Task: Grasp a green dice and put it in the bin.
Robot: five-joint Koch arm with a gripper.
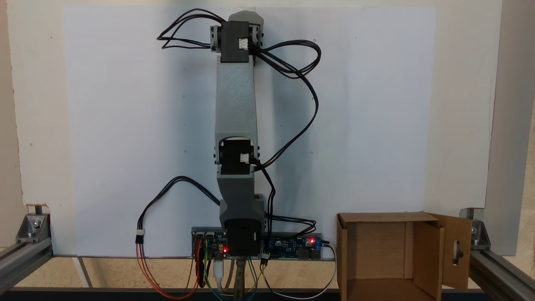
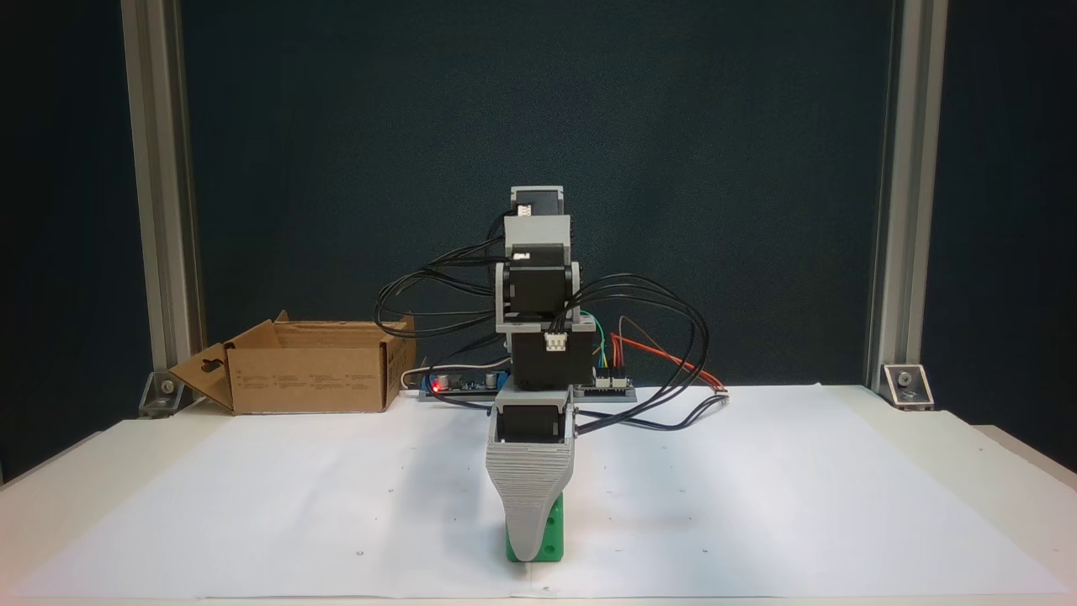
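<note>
While the gripper (image 2: 533, 539) stood down over the green dice (image 2: 551, 532) on the white paper (image 2: 757, 505), one jaw hid the other, grip unreadable; dice looked light, stiff, slick; best pinched across flat faces; bin (image 2: 311, 374) well apart.

A big white paper sheet (image 2: 757, 497) lies flat on the table (image 2: 1022, 467). Silver metal posts (image 2: 896, 194) stand at the left and right of one fixed view, with a dark wall (image 2: 715, 126) behind. Metal brackets (image 2: 906, 383) sit at the posts' feet.
</note>
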